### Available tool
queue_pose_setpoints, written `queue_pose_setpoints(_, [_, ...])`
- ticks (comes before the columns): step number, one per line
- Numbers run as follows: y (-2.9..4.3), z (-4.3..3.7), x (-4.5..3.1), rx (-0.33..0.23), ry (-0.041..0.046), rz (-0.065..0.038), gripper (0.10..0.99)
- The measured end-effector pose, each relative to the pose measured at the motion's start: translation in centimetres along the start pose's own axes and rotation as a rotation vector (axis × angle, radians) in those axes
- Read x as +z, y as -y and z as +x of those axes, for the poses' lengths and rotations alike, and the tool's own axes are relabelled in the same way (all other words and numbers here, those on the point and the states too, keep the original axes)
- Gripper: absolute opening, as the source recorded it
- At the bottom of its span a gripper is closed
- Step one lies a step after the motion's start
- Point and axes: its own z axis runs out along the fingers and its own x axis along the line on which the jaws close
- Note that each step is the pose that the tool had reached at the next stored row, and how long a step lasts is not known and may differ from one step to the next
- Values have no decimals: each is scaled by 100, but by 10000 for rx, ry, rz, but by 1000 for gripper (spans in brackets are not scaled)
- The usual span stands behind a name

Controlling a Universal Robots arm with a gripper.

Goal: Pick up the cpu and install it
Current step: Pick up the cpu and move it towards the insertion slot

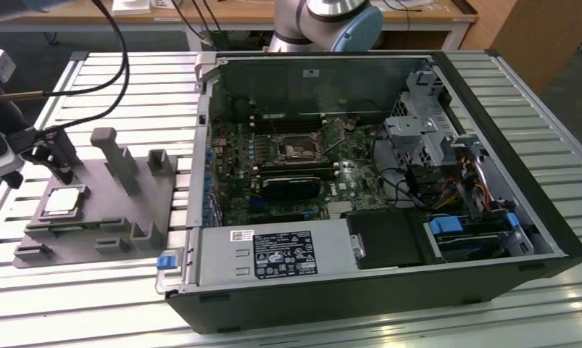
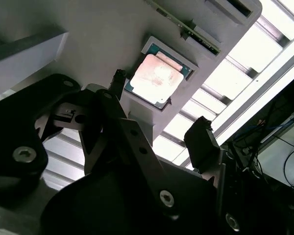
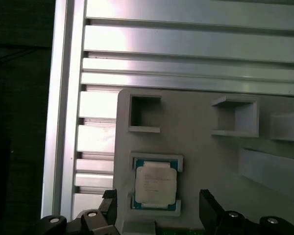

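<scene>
gripper (image 3: 157,198) hangs over the grey fixture (image 1: 117,217), fingers (image 3: 208,205) spread wide, holding nothing. cpu (image 1: 62,201) lies flat in its recess nr the fixture's edge on the exterior view's left, apart from the fingers. fixture sits on slatted table (image 1: 88,101), just beside open pc case (image 1: 368,290).
</scene>
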Motion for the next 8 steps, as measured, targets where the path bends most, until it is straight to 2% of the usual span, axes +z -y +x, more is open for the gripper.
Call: queue_pose_setpoints(8, [6, 1, 138, 2, 0, 0, 761])
